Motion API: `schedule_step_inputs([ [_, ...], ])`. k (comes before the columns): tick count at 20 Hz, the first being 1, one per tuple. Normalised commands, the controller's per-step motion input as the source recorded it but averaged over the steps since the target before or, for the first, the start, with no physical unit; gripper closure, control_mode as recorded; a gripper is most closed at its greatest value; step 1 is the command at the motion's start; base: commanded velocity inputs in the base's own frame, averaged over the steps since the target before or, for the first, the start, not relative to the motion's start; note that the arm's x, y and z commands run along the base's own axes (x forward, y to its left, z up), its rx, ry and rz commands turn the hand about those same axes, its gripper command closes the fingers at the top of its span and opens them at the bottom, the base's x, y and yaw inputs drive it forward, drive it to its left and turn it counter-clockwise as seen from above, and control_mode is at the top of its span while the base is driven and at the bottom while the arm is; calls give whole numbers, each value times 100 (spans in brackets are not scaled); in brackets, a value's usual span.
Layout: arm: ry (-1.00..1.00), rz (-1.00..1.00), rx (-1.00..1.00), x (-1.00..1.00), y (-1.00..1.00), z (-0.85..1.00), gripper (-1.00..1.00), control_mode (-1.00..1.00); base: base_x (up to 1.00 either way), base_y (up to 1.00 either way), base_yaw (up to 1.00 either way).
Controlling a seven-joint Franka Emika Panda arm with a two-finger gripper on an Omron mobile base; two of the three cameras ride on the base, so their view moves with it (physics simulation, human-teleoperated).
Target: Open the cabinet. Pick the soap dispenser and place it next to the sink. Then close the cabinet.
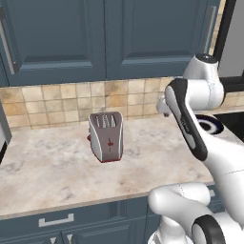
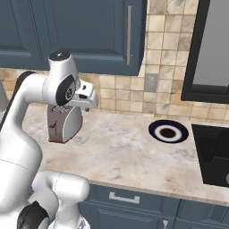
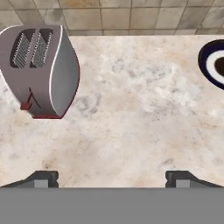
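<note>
Cabinet doors hang shut above the counter, dark slate-blue with recessed panels; the one I am concerned with carries a long vertical light-grey bar handle near its right edge, up against the tiled wall strip in the right base view. In the left base view the same handle sits at the far upper right, and another handle marks a neighbouring door at the far left.

Moving rightward along the marble counter, the silver-and-red toaster stands upright near the beige tile backsplash, its two slots facing up and its red lever on the front face. From my hand camera it lies in the upper left, close to the tiled wall.

My gripper hangs over bare counter to the right of the toaster, well apart from it, with its jaws spread wide and nothing between them; the two dark fingertips stand at opposite sides of the lower part of my hand view. My white arm rises between the toaster and the right end of the counter.

Further right, a dark-rimmed round plate with a white ring and dark centre lies flat on the counter. Beyond it sits the black sink, with a dark-framed window above.
</note>
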Motion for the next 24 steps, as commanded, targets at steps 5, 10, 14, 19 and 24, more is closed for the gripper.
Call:
schedule_step_inputs([
  [5, -23, -8, 0, -27, -51, 37, -100, -100, 0, 0, 0],
  [10, -23, -13, 0, -2, -51, 37, -100, -100, 0, 0, 0],
  [14, -19, -13, 0, 0, -44, 48, -100, -100, 0, 0, 0],
  [19, -8, -12, 0, 0, -29, 52, -100, -100, 0, 0, 0],
  [24, -3, -11, 0, 0, -22, 51, -100, -100, 0, 0, 0],
])
